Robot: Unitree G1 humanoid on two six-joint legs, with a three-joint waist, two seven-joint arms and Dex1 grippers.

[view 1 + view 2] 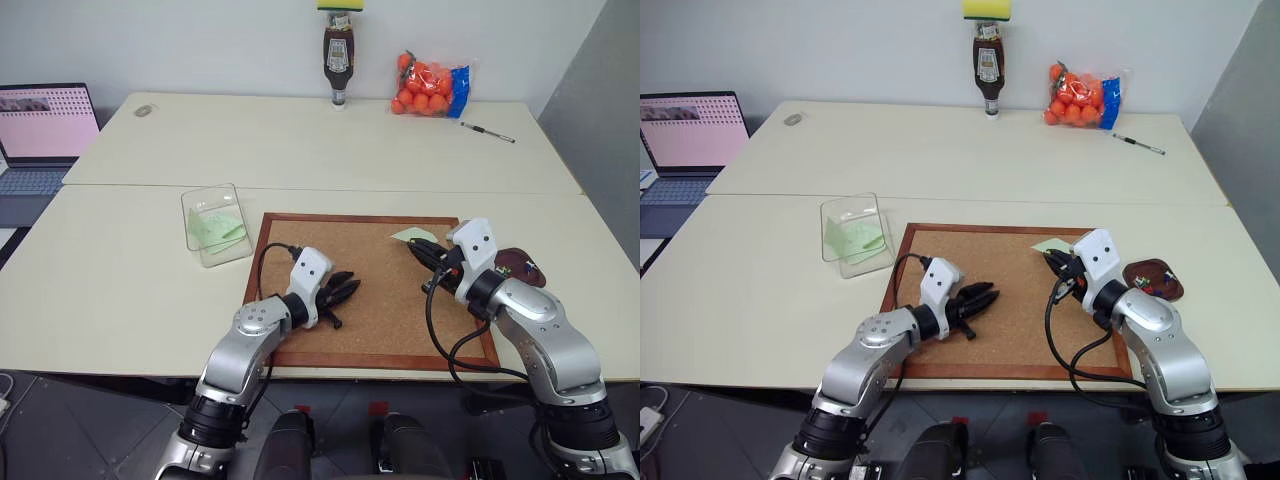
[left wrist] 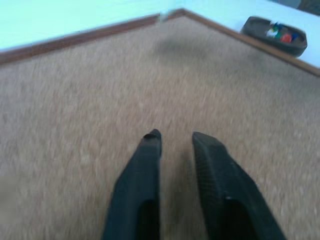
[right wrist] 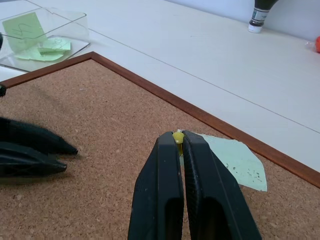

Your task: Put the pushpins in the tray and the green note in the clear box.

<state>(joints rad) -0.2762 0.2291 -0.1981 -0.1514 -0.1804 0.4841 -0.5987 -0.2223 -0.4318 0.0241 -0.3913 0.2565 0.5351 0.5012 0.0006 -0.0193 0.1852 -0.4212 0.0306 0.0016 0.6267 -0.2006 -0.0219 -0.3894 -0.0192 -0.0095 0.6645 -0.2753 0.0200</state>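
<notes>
Right end effector (image 3: 178,141) clenching tiny yellow-headed pushpin (image 3: 178,137), freeing pale green square paper note (image 3: 235,160) lying on wood-framed corkboard (image 1: 380,290); left end effector (image 2: 175,141) hovering slightly parted, empty; glossy reddish-brown oval tray (image 1: 1154,280) waiting beside.

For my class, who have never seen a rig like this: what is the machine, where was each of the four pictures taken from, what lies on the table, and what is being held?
This is a humanoid robot with two arms, each ending in a two-fingered black gripper. Two pictures come from its head, looking down; the other two from cameras on its wrists.

On the pale table lies a wood-framed corkboard. Beside it stands a clear plastic box holding green paper slips. A pale green note lies at the board's far edge, and a small dark reddish-brown tray beside the board holds coloured pushpins.

The left gripper hovers slightly open over the cork, holding nothing. The right gripper is shut on a tiny yellow pushpin.
</notes>
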